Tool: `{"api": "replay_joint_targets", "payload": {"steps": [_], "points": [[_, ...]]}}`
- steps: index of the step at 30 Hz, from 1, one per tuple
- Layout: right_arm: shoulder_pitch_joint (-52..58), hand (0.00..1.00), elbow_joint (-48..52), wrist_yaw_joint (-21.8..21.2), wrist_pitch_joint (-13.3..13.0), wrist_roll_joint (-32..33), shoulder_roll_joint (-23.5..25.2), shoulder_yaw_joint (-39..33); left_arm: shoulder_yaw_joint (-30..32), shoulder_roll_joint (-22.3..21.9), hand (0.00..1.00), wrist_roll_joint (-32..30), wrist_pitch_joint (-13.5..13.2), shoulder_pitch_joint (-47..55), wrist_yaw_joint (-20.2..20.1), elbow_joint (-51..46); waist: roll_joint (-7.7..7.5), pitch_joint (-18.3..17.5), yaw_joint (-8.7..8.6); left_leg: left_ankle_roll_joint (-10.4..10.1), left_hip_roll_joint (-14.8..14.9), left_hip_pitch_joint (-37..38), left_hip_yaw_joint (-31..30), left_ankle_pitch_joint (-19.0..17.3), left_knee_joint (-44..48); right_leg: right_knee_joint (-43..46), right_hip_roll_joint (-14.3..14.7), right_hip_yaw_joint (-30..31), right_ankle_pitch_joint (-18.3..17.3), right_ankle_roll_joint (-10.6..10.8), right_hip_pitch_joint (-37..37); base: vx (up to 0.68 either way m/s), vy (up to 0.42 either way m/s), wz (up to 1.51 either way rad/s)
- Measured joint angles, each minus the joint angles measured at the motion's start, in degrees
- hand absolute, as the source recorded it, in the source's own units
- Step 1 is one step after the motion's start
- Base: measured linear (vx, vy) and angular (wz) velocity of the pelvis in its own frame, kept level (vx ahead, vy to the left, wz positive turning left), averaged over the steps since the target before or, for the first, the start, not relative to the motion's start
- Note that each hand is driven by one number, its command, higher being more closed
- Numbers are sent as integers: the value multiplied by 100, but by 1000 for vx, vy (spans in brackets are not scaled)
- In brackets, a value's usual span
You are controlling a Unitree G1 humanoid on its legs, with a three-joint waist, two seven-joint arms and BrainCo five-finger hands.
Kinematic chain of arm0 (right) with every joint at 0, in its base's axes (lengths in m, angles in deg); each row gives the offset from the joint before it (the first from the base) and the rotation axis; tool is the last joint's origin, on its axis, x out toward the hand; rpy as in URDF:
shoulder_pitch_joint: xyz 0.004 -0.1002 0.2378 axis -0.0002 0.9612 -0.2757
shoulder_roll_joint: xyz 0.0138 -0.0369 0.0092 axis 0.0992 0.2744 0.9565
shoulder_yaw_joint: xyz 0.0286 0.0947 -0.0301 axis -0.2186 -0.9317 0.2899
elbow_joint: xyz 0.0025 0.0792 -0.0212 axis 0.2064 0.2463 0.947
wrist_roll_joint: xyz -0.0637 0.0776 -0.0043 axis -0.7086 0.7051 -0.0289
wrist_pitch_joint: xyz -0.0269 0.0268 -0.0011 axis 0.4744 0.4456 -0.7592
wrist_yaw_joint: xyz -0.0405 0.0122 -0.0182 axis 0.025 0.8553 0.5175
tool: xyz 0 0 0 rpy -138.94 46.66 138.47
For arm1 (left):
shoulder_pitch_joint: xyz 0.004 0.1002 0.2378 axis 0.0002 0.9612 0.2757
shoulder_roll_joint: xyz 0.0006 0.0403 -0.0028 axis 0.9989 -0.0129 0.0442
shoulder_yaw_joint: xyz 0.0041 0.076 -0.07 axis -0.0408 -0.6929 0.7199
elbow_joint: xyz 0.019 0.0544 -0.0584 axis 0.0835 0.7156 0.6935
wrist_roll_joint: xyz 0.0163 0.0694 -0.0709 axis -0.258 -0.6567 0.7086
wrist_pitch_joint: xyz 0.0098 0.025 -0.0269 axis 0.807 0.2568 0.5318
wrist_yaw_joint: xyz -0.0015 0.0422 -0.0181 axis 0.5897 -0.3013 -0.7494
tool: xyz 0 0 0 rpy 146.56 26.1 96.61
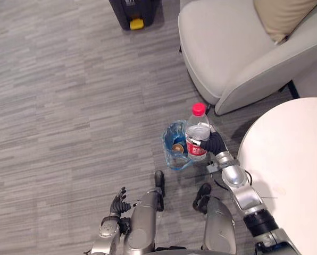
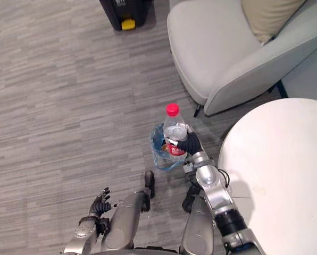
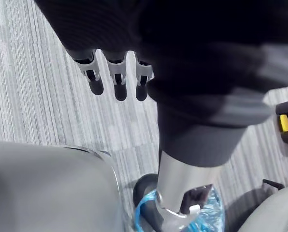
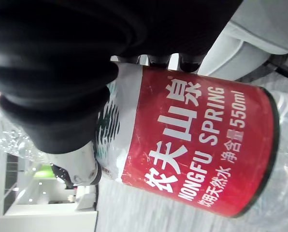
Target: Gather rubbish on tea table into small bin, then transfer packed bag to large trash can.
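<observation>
Grey striped floor (image 1: 68, 106) runs under everything, with a pale grey armchair (image 1: 222, 48) far right carrying a beige cushion (image 1: 283, 16), and a round white tabletop (image 1: 291, 159) near right. At the centre of the floor stands the small bin (image 1: 169, 157), lined with a crinkled blue bag; a brownish round thing (image 1: 178, 147) lies inside. The right hand (image 1: 216, 143) has its fingers wrapped round a clear plastic bottle (image 1: 198, 133) with a red cap and red label, held upright at the bin's right rim. The left hand (image 1: 118, 202) hangs near left, fingers relaxed and holding nothing. A black box with a yellow tab (image 1: 136, 16) sits far back.
</observation>
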Motion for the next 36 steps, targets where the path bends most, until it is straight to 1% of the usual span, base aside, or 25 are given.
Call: {"api": "replay_joint_targets", "payload": {"steps": [2,4,6,8,9,11,13,15,17,21,23,25,26,28,30,31,34,36], "points": [[-290,100,-204,67,3,-84,-91,15,-34,12,0,0,0,-235,55,2,12,103,7,93,0,-287,5,21,243,204,-79,7,-35,-48,-262,56,-26,8],[-555,100,-355,183,7,-125,-105,8,-77,11,0,2,-6,-439,88,-17,42,141,12,170,17,-608,4,-37,490,422,-95,37,-83,-78,-551,21,-13,1],[-759,100,-355,331,8,-133,-87,-7,-96,7,0,7,-20,-623,104,-38,57,162,13,184,46,-953,40,-126,743,654,-158,123,-148,-112,-907,-13,-17,-6],[-922,100,-338,469,12,-186,-29,-92,-85,-41,0,18,-48,-779,119,-158,84,258,17,209,110,-1361,73,-335,1166,1008,-198,220,-295,-131,-1289,-63,-30,-8],[-929,100,-315,512,12,-204,-23,-111,-81,-64,0,19,-60,-779,129,-232,85,260,25,188,123,-1477,77,-401,1278,1110,-208,248,-332,-133,-1402,-80,-32,-8],[-941,100,-189,633,22,-223,-12,-194,-21,-186,0,56,-66,-831,210,-482,83,264,135,193,215,-1924,138,-552,1662,1446,-275,330,-439,-168,-1856,-79,-36,-11],[-1002,100,-62,658,34,-224,-11,-236,77,-266,0,68,-69,-949,226,-646,79,273,133,217,231,-2284,118,-592,1868,1696,-315,346,-513,-197,-2202,-65,-33,8],[-1196,100,-59,691,37,-223,-14,-264,77,-279,0,115,-73,-1142,233,-755,76,404,141,219,260,-2550,85,-595,2106,1935,-364,325,-594,-234,-2416,-52,-29,14],[-1487,100,-56,763,40,-222,-16,-323,81,-330,0,122,-92,-1275,239,-979,57,453,146,236,296,-3023,37,-627,2385,2243,-407,335,-688,-294,-2863,-67,-37,9],[-1896,100,-56,794,110,-216,-87,-361,188,-375,0,238,-131,-1462,328,-1274,35,562,164,229,313,-3563,-28,-633,2717,2671,-495,384,-801,-377,-3411,-63,-34,8],[-2078,100,-56,795,124,-208,-122,-332,283,-372,0,244,-175,-1517,340,-1446,33,563,178,219,351,-3884,-53,-631,2854,2838,-496,410,-824,-357,-3733,-73,-31,0],[-2134,100,-57,795,131,-192,-127,-329,293,-367,0,254,-186,-1523,343,-1540,32,564,204,216,384,-4005,-47,-629,2900,2892,-493,414,-841,-328,-3855,-65,-26,0],[-2190,100,-65,795,152,-99,-123,-327,300,-367,0,355,-191,-1591,351,-1614,32,564,229,186,409,-4151,-40,-606,2910,2945,-496,417,-853,-333,-4014,-79,-30,4],[-2255,100,-73,792,185,22,-122,-328,303,-366,0,358,-197,-1631,359,-1682,32,565,242,153,437,-4248,-28,-583,2888,2954,-497,401,-856,-330,-4113,-69,-23,7],[-2356,100,-121,790,213,244,-106,-325,299,-369,0,470,-203,-1634,367,-1771,30,565,248,128,491,-4328,34,-527,2816,2944,-501,374,-856,-330,-4207,-49,-17,10],[-2445,100,-194,808,235,312,-102,-327,299,-369,0,495,-202,-1642,401,-1791,26,568,248,134,490,-4354,68,-434,2718,2929,-526,352,-854,-333,-4256,-56,-24,16],[-2680,100,-411,868,259,451,-86,-321,302,-369,0,579,-202,-1663,455,-1839,9,575,265,103,487,-4409,59,-302,2553,2879,-549,263,-851,-337,-4314,-47,-18,15],[-2999,100,-549,875,267,460,-115,-323,305,-365,0,692,-206,-1677,463,-1940,1,578,269,98,487,-4522,24,-191,2476,2854,-547,194,-821,-388,-4407,-53,-10,10]]}}
